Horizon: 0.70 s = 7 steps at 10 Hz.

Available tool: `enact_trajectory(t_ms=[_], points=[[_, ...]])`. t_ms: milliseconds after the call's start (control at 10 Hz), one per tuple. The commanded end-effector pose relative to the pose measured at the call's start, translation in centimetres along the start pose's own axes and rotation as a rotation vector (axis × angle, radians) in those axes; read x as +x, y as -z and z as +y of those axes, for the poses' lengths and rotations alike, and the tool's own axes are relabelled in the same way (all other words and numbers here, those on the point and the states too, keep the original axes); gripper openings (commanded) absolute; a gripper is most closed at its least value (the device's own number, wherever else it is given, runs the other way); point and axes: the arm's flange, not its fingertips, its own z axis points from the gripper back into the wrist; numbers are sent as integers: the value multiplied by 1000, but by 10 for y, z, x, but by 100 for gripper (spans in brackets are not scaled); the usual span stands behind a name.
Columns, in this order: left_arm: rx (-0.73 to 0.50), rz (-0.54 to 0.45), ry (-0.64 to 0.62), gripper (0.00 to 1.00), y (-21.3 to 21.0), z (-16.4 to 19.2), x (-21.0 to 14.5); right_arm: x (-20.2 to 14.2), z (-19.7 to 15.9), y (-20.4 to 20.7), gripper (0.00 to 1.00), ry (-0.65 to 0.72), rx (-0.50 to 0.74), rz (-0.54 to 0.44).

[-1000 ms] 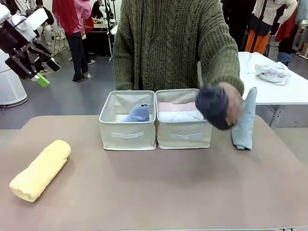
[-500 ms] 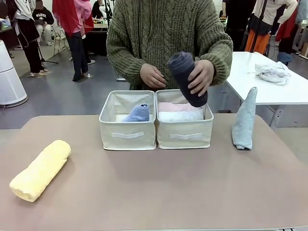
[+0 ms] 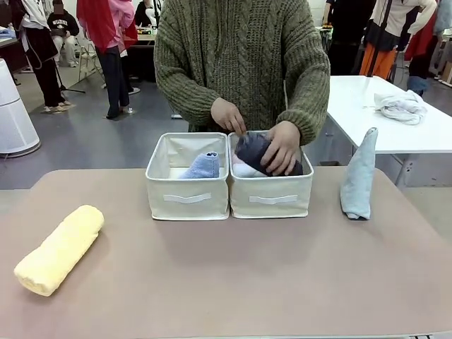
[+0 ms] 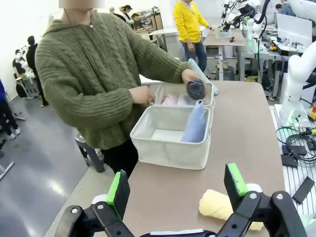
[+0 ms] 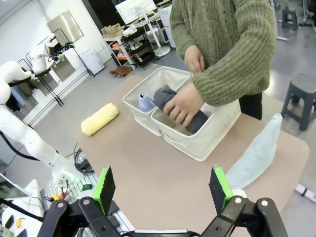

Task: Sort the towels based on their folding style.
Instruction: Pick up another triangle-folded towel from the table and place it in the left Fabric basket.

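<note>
A person's hand [image 3: 281, 148] lowers the dark grey roll [image 3: 256, 152] [image 5: 170, 98] [image 4: 195, 89] into the right beige bin [image 3: 270, 199], onto the pink and white rolls [image 3: 241, 169]. In the left bin [image 3: 186, 198] leans the lavender-blue cone [image 3: 203, 166] [image 4: 194, 123]. The pale grey-blue cone [image 3: 358, 176] [image 5: 256, 154] stands upright to the right of the bins. At the table's left lies the yellow roll [image 3: 58, 248] [image 5: 99, 119] [image 4: 222, 206]. My left gripper [image 4: 175, 185] and right gripper [image 5: 160, 188] are open, raised above the table, holding nothing.
The brown table [image 3: 226, 282] has free room in front of the bins. A white table [image 3: 395, 116] behind on the right carries a shapeless white-grey cloth bundle [image 3: 400, 106]. Other people stand in the background.
The person carried the dark grey roll from the right side up over the bins and down into the right bin. My left arm left the front view's upper left corner.
</note>
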Motion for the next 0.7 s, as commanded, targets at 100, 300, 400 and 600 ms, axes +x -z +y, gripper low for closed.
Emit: enact_trajectory(t_ms=[100, 300, 400, 600], points=[[-57, 11, 20, 100, -5, 12, -19, -1, -1, 2, 100, -14, 20, -30], [-152, 19, 2, 100, -5, 20, -33, -1, -1, 2, 100, -14, 20, -30], [-186, 23, -6, 100, -5, 24, -35, -1, -1, 2, 100, -14, 20, -30], [-202, 15, -11, 100, -4, 30, -34, -1, -1, 2, 100, -14, 20, -30]])
